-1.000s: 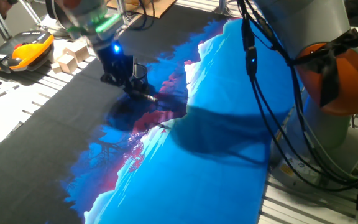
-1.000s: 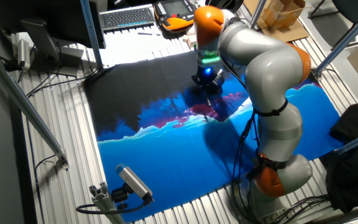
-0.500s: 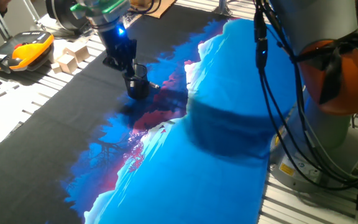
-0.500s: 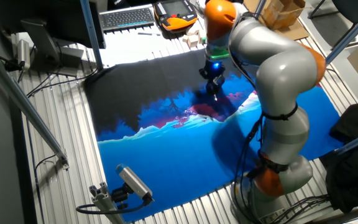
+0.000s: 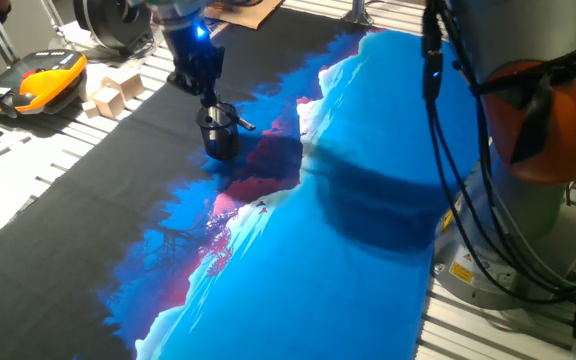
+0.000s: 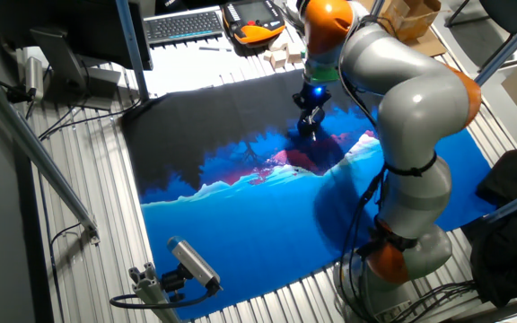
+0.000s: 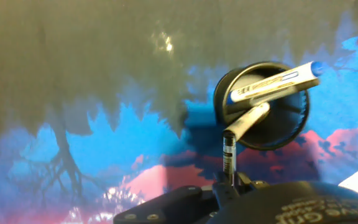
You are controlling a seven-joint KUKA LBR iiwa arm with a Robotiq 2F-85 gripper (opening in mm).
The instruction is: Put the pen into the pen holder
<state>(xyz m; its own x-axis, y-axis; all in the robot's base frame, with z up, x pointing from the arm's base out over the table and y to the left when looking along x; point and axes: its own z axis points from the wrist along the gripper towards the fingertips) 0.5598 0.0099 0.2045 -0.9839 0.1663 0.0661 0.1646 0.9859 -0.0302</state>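
The pen holder (image 5: 219, 138) is a small black cup standing on the blue part of the cloth, by the black edge; it also shows in the other fixed view (image 6: 307, 135) and the hand view (image 7: 291, 127). A thicker silver-white pen (image 7: 272, 79) with a blue tip lies across its rim and sticks out to the right (image 5: 244, 124). My gripper (image 5: 208, 92) (image 6: 311, 115) (image 7: 229, 185) hangs just above the holder, shut on the pen (image 7: 229, 155). This thin dark pen runs from between the fingers down to the holder's rim, and its lighter end leans over the opening.
The blue, pink and black printed cloth (image 5: 318, 250) covers the table. Wooden blocks (image 5: 118, 90) and an orange-black handset (image 5: 43, 78) lie behind the holder. A keyboard (image 6: 184, 22) and cardboard (image 6: 407, 22) are at the far edge. The arm's base (image 6: 402, 251) stands beside the cloth.
The gripper has risen from low beside the holder to above it and moved slightly toward the back. The arm's shadow has shifted right across the cloth.
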